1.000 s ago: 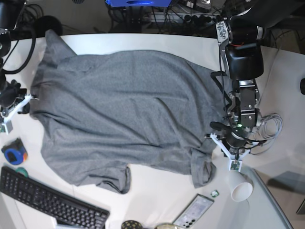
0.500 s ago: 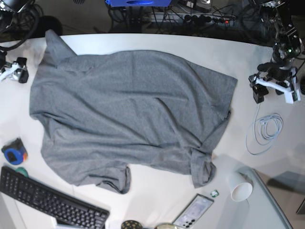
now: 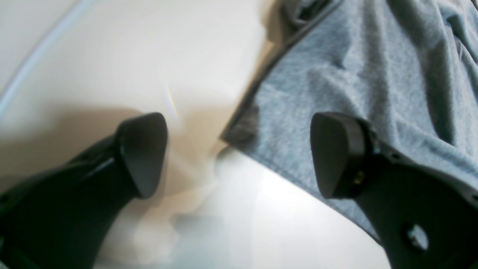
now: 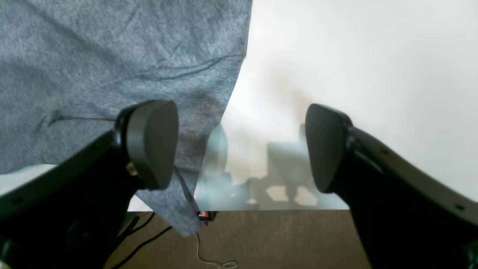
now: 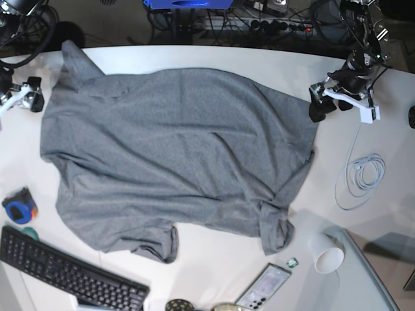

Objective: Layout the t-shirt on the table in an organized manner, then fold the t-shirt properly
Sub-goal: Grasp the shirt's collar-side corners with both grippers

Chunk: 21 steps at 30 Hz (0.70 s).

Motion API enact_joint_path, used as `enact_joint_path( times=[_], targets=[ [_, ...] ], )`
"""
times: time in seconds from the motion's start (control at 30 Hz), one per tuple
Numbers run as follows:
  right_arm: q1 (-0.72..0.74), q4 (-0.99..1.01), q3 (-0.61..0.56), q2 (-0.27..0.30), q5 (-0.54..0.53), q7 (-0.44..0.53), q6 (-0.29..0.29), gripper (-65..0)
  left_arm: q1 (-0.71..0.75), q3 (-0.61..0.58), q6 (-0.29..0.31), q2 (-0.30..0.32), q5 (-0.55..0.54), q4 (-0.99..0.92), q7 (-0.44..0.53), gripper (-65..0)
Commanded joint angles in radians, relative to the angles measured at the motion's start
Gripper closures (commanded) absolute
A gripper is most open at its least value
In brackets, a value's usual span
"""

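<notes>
Both pincers stand wide and hold nothing: the left gripper (image 5: 342, 107) straddles the t-shirt (image 5: 175, 155) corner at its far right edge, one finger (image 3: 336, 153) over the cloth, the other over bare table (image 5: 259, 61). Across the spread shirt, the right gripper (image 5: 18, 100) straddles its left hem by the table's rim. White tabletop lies open outside each edge; a coiled cable (image 5: 363, 175) sits near the left arm.
</notes>
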<state>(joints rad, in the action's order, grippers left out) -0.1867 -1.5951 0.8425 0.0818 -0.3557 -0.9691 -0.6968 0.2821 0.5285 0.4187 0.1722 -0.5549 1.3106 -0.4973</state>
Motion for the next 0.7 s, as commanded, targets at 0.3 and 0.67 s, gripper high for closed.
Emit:
enact_joint_path(
  times=[0.3,0.67],
  targets=[
    [-0.007,-0.015,0.016,0.014,-0.012,0.019,-0.001,-50.1,0.003,-0.169,-0.004,0.014,-0.014,-0.134,0.182,-57.8],
    [-0.004,0.111,0.018,0.020,-0.015,0.019,-0.001,-50.1,-0.031,-0.241,-0.004,0.014,-0.014,-0.141,0.180,-26.5]
  ],
)
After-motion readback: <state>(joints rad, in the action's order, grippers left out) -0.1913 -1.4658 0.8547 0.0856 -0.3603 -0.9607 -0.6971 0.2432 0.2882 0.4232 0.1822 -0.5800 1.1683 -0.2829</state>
